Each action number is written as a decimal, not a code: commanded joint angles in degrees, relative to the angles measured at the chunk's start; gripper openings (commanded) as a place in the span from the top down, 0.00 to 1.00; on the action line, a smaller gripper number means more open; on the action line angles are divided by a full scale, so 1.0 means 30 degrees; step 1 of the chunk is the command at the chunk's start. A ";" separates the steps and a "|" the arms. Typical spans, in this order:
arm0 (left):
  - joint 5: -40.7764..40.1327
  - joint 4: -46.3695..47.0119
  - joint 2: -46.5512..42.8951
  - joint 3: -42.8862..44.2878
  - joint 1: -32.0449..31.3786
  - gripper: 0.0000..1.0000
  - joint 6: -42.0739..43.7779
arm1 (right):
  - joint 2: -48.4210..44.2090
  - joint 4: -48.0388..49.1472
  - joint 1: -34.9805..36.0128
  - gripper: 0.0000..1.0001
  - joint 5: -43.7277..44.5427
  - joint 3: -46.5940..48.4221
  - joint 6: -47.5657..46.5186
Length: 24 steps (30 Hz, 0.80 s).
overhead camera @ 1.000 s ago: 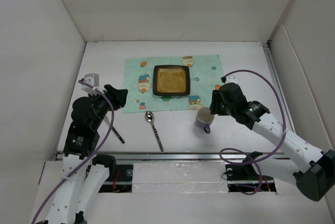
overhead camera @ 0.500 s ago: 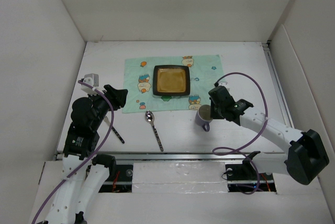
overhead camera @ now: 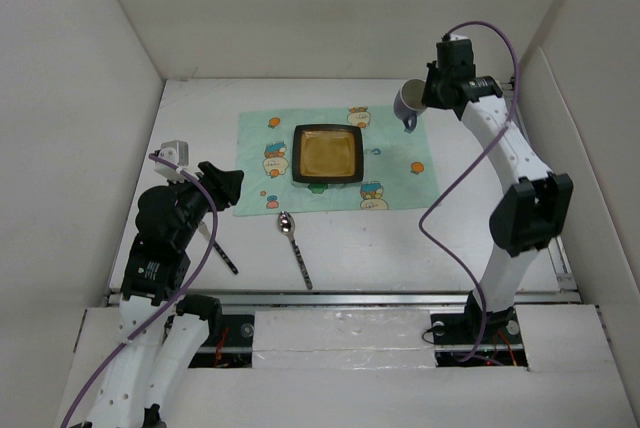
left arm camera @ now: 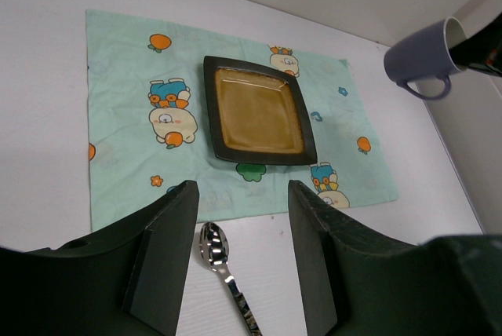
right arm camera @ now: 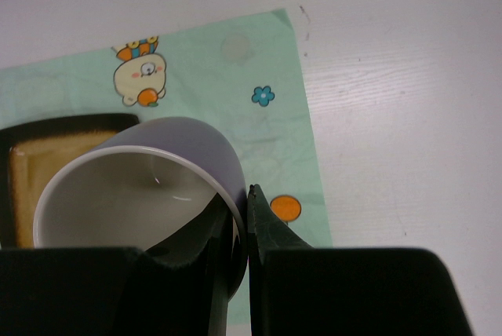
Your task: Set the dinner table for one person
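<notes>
The dinner table (overhead camera: 470,228) is a white worktop with a mint cartoon-print placemat (overhead camera: 255,138) on it. A dark square plate (overhead camera: 326,155) with an amber inside lies on the mat. A spoon (overhead camera: 294,246) lies on the table in front of the mat. My right gripper (overhead camera: 428,98) is shut on the rim of a purple mug (overhead camera: 410,100), one finger inside and one outside, holding it tilted in the air above the mat's far right corner. In the right wrist view the mug (right arm camera: 141,171) fills the gripper (right arm camera: 241,195). My left gripper (left arm camera: 241,191) is open and empty above the mat's left edge.
A second utensil with a patterned handle (overhead camera: 222,253) lies partly under my left arm. White walls enclose the table on the left, far and right sides. A metal rail runs along the near edge (overhead camera: 330,298).
My right arm has lifted the mug off the table in front of the mat's right end and swung it to the mat's far right corner. The left arm has not moved.
</notes>
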 commanded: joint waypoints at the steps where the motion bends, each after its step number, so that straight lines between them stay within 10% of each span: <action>1: -0.0216 0.0559 -0.0140 0.0196 -0.0117 0.53 0.0175 | 0.3637 -0.1446 -0.0792 1.00 -0.1275 0.4664 -0.1189; 12: -0.0186 0.0705 0.0476 0.0196 -0.0293 0.53 0.0234 | 1.2555 -0.6195 -0.2110 1.00 -0.2449 1.7010 -0.2011; 24: -0.0186 0.0705 0.0710 0.0167 -0.0293 0.53 0.0263 | 1.4139 -0.4995 -0.2288 1.00 -0.2423 1.6606 -0.2099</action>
